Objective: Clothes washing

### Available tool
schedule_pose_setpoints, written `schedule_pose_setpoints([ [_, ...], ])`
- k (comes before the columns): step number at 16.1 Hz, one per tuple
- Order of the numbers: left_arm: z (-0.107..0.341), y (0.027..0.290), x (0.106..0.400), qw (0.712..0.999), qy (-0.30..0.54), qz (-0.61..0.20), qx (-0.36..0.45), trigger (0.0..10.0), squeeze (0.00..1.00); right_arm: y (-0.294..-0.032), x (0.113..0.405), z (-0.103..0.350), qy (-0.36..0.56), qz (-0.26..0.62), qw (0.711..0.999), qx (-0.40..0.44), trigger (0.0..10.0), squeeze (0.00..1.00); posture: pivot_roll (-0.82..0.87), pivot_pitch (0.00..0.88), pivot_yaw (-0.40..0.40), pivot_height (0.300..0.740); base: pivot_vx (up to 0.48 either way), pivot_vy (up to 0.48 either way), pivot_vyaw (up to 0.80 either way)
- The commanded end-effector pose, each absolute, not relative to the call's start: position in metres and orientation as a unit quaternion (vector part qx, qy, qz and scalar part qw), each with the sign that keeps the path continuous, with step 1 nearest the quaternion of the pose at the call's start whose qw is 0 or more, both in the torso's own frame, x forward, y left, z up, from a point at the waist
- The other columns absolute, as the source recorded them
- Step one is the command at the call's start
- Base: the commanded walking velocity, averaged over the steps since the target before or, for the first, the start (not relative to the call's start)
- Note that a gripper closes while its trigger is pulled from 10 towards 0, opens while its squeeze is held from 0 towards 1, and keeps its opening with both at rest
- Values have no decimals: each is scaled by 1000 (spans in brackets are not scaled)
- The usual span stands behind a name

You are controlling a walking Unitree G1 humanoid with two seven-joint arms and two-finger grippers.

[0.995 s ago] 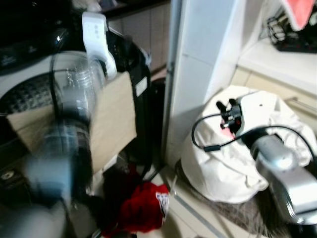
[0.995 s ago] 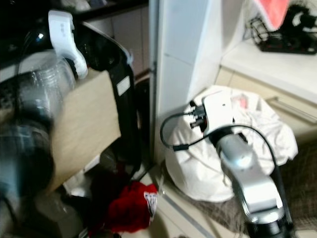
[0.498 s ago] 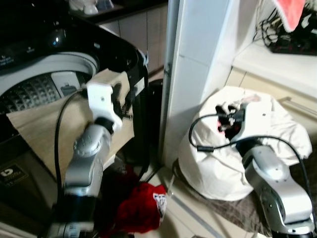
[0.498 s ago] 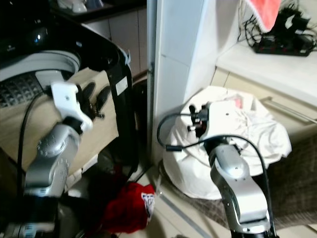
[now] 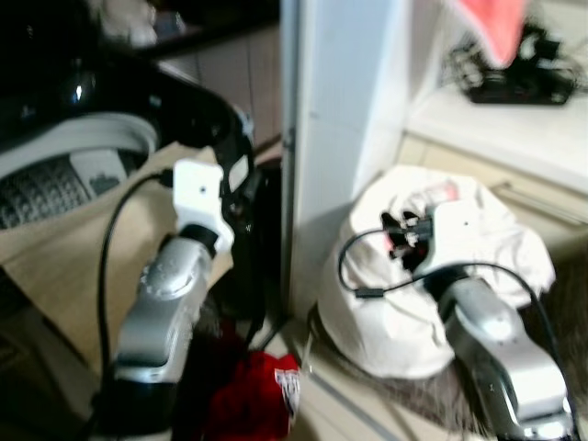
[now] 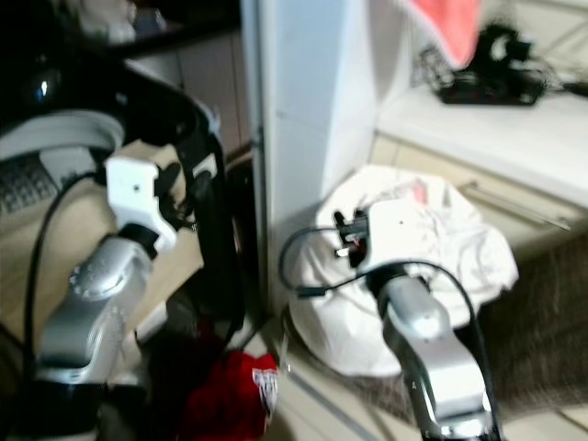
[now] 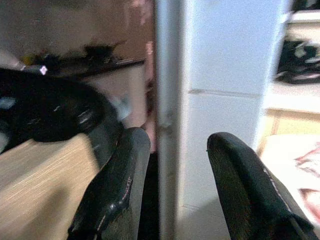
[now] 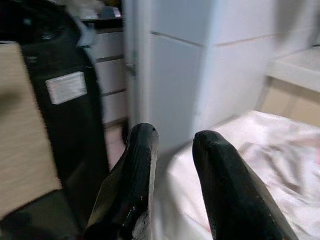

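Laundry sits in two places on the floor: a white bundle of clothes heaped against the white pillar, and a red garment crumpled at the foot of the black washing machine. Both look soft, light and floppy; a pinch on a raised fold near the top should lift them, though they will likely trail. The right gripper hovers just above the white bundle, fingers slightly parted and empty. The left gripper, fingers spread and empty, is raised beside the washer's open tub.
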State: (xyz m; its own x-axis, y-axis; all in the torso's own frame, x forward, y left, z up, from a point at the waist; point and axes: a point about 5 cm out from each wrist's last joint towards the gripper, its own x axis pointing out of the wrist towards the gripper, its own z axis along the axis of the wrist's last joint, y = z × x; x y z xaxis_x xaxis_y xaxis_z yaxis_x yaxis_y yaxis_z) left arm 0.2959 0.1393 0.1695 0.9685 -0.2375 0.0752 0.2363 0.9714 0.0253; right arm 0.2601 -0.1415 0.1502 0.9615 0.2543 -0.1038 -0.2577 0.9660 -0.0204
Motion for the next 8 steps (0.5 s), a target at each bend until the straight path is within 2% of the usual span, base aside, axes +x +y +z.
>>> schedule_pose_setpoints([
  [1, 173, 137, 295, 992, -39, -118, 6, 10000, 204, -146, 260, 151, 46, 123, 991, -26, 10000, 0, -144, 0, 2, 740, 368, 0, 0],
  [8, 167, 129, 288, 992, -20, -127, 1, 10000, 145, -148, 259, 150, 49, 128, 990, -35, 10000, 0, -151, 0, 1, 740, 362, 0, 0],
])
